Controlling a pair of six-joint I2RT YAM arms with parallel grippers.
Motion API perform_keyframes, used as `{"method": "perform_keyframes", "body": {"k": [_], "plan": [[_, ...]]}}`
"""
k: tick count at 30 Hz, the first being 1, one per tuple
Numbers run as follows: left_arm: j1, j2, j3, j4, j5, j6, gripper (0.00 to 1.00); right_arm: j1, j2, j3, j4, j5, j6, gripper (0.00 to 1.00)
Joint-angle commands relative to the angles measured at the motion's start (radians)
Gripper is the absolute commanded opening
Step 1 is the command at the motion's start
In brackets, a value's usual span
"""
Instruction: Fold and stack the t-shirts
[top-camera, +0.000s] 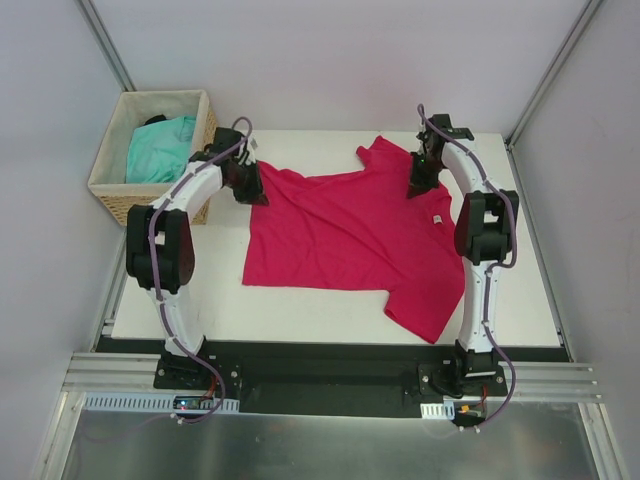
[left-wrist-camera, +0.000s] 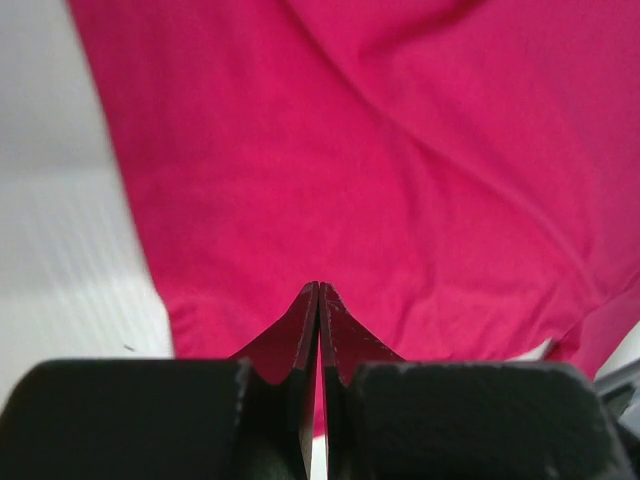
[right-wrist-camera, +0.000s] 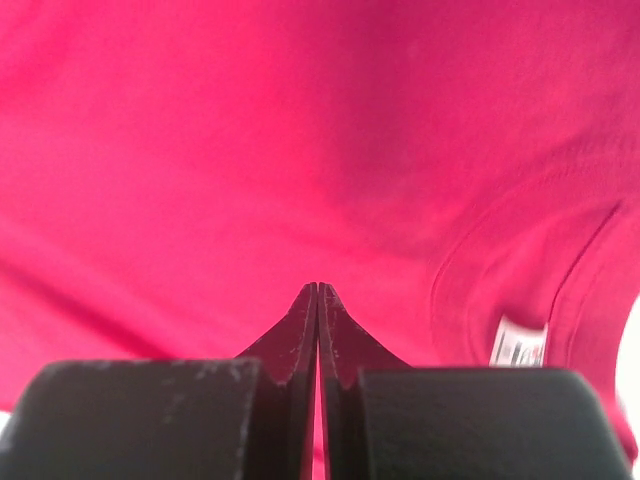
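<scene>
A crimson-pink t-shirt (top-camera: 350, 235) lies spread on the white table, neck to the right, one sleeve at the back and one at the front. Its small white neck label (top-camera: 438, 219) also shows in the right wrist view (right-wrist-camera: 520, 345). My left gripper (top-camera: 255, 188) is shut and empty, its tips above the shirt's far left corner (left-wrist-camera: 319, 288), just inside the fabric's edge. Near the collar, my right gripper (top-camera: 420, 187) is shut the same way above the cloth (right-wrist-camera: 317, 288). A turquoise t-shirt (top-camera: 160, 148) lies bunched in the basket.
A woven wicker basket (top-camera: 110, 185) stands off the table's back left corner, close behind the left arm. Bare white table (top-camera: 310, 310) shows along the front and at the left edge (left-wrist-camera: 60, 280). Grey enclosure walls surround the table.
</scene>
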Motion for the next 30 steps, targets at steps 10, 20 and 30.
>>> {"method": "perform_keyframes", "body": {"k": [10,20,30], "plan": [[-0.056,-0.149,-0.233,-0.063,-0.023,0.104,0.0,-0.039,0.014,0.085,0.08,0.036,0.008,0.15],[-0.06,-0.221,-0.266,-0.12,-0.073,0.132,0.0,-0.079,0.078,0.182,0.103,0.113,0.016,0.51],[-0.061,-0.221,-0.24,-0.148,-0.068,0.123,0.0,-0.114,0.115,0.214,0.065,0.256,-0.104,0.53]]}}
